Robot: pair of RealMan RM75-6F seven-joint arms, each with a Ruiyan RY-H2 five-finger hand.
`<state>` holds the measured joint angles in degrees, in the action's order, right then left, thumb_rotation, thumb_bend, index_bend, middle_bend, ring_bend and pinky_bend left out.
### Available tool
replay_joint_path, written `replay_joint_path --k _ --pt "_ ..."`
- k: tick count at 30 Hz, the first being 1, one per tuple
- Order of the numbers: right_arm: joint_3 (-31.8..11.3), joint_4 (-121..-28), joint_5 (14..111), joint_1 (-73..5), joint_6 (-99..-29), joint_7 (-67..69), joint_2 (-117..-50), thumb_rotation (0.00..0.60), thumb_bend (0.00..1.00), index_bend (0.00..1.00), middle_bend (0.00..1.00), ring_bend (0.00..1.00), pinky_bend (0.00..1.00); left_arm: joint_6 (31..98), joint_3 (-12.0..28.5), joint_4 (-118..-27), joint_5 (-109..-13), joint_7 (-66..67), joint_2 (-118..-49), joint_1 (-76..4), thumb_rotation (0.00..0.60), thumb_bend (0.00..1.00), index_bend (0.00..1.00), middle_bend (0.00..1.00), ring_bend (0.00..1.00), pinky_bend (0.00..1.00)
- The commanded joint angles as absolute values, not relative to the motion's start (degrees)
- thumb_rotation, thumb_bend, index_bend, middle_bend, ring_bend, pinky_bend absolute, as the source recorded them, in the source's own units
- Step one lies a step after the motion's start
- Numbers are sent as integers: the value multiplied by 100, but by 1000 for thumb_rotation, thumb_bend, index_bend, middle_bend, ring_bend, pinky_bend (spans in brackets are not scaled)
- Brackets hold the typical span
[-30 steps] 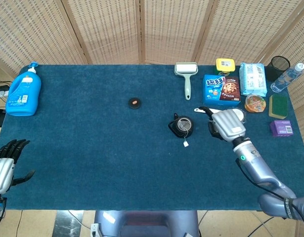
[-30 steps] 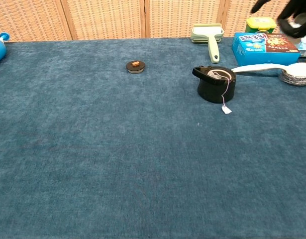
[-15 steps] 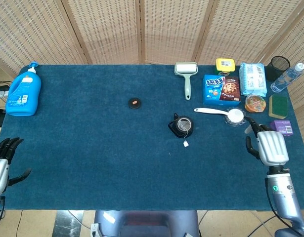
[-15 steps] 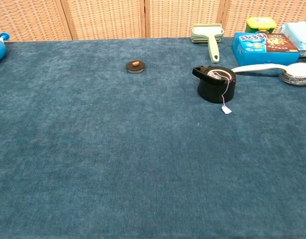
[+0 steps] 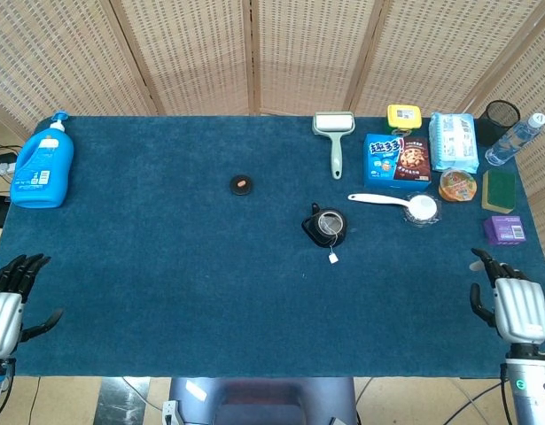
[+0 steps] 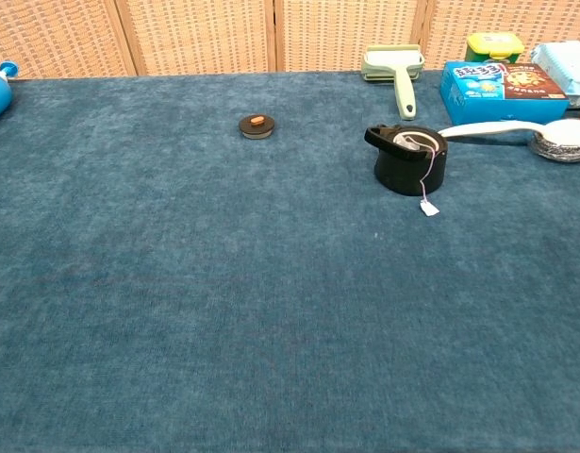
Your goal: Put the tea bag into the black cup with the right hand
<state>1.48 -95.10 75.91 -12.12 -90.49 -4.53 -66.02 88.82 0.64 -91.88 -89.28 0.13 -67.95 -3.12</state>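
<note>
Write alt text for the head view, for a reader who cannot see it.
A black cup stands on a blue-covered table with the tea bag inside, its string and tag hanging over the rim. The right hand and left hand hover empty at the near corners. A detergent bottle stands far left; snacks and a lint roller line the far right.
</note>
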Motion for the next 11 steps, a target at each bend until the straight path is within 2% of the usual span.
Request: replay_joint_path --k 1,11 --pt "137 -9466 7640 -1132 -8992 -388 -6627 600 612 179 367 388 425 8836 40 -9259 -8953 87 -6791 -330 600 252 128 122 70 111" --pt "-45 -9366 7751 -975 -8915 -239 -6670 600 611 183 367 387 415 8852 33 -9350 -8961 175 -6786 -308 600 251 127 122 70 112"
